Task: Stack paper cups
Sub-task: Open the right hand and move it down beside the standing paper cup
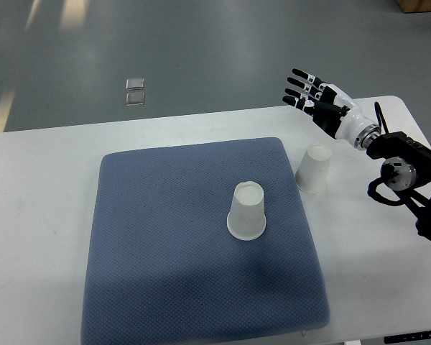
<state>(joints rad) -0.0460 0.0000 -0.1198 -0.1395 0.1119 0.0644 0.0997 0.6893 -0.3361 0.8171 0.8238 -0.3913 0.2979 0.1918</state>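
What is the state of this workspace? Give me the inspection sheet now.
Surface: white table with a blue-grey mat on it.
Job's things: two white paper cups, both upside down, unstacked; one cup on the mat, the other cup on the table beside the mat's right edge.
Clutter: nothing seen.
Hands: right hand open, fingers spread, empty; left not in view.
Cables: black cable at the right wrist.
Surroundings: grey floor with a small clear object.
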